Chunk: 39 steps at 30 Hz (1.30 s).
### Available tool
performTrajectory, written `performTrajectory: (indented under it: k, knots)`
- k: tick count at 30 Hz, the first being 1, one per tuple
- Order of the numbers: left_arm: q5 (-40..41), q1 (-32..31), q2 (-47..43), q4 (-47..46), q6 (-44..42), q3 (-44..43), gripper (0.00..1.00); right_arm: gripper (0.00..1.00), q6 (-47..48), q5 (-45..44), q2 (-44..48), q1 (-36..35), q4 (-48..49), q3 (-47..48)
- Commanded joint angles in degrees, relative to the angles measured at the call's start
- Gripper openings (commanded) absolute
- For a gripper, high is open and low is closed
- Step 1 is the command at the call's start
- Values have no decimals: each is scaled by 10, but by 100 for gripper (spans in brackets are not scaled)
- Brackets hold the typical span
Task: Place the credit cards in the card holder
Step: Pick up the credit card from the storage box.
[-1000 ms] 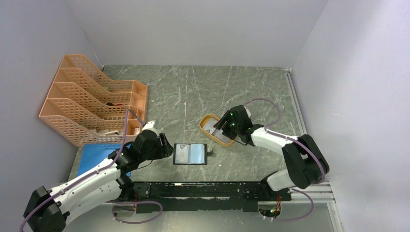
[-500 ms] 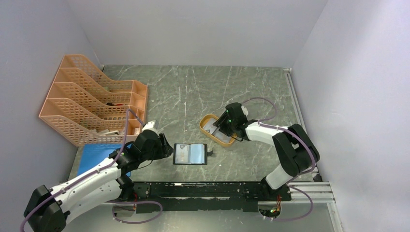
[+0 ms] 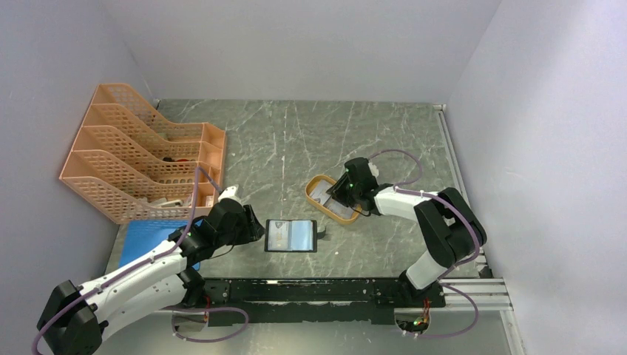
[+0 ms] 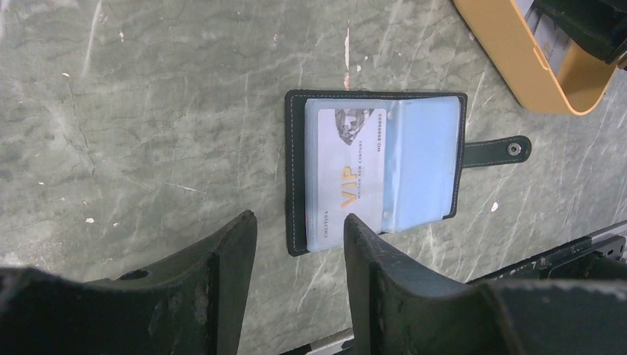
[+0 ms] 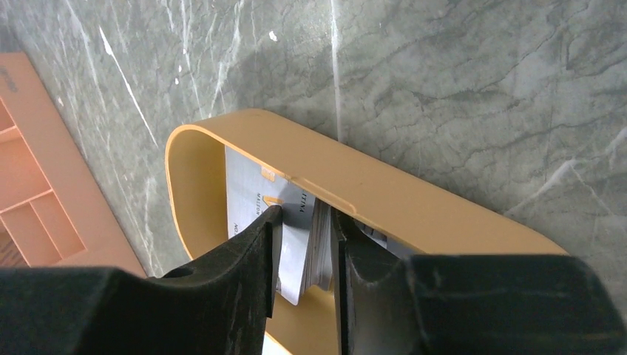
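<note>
In the orange tray (image 5: 384,196), several credit cards (image 5: 248,192) are straddled by the right gripper (image 5: 303,248); whether they are clamped cannot be told. The left gripper (image 4: 299,222) is held apart beside the open card holder (image 4: 425,159). 2 cards could be lifted together and dropped.

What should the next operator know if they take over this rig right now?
Left gripper: open, empty, hovering beside the open card holder.
Right gripper: down in the orange tray, fingers on either side of some credit cards; I can't tell whether they are gripped.
Done: one VIP card sits in the holder's pocket.
Left: lift the tray's cards out and slot them into the holder.
</note>
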<state>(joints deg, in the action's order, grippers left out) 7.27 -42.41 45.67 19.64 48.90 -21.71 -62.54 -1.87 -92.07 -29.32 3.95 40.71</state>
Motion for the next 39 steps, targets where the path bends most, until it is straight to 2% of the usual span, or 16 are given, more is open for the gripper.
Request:
performTrajectory:
  k: [1, 6, 15, 22, 34, 39]
  knots:
    - [4, 1, 1, -1, 3, -11, 51, 31, 12, -4, 11, 2, -12, -31]
    - [2, 1, 3, -3, 5, -8, 51, 26, 14, 5, 34, 9, -5, -49]
    - [0, 1, 0, -4, 7, -4, 50, 25, 18, 22, 50, 15, 13, -63]
    - [0, 1, -4, 0, 7, -4, 50, 14, 14, 30, 66, 16, 14, -65]
    - [-2, 2, -1, -4, 7, -5, 50, 0, 0, 43, 103, 16, -1, -61]
    - [0, 2, -3, 1, 6, -7, 50, 0, -24, 54, 118, 16, -11, -55]
